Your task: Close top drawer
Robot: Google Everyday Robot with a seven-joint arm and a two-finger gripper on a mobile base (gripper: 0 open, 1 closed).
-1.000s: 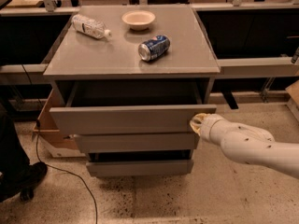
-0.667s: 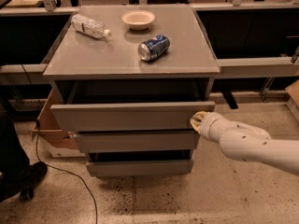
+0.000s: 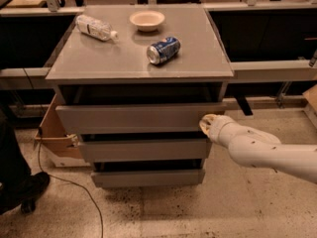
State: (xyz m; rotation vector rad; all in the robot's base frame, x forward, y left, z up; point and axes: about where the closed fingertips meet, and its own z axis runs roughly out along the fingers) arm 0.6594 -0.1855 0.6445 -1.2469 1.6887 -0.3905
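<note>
The top drawer (image 3: 133, 118) is the uppermost of three grey drawers in a grey cabinet (image 3: 141, 58). It stands pulled out toward me by a short way, with a dark gap showing under the cabinet top. My gripper (image 3: 205, 124) comes in from the right on a white arm and rests against the right end of the drawer's flat front. Its tip touches the front near the right edge.
On the cabinet top lie a plastic bottle (image 3: 95, 28), a white bowl (image 3: 147, 20) and a blue can (image 3: 163, 50) on its side. A cardboard box (image 3: 52, 133) stands at the cabinet's left. A cable runs over the floor, and a dark shoe (image 3: 25, 192) is at lower left.
The gripper has stayed against the drawer front's right end. The drawer front sits slightly further in than a second ago.
</note>
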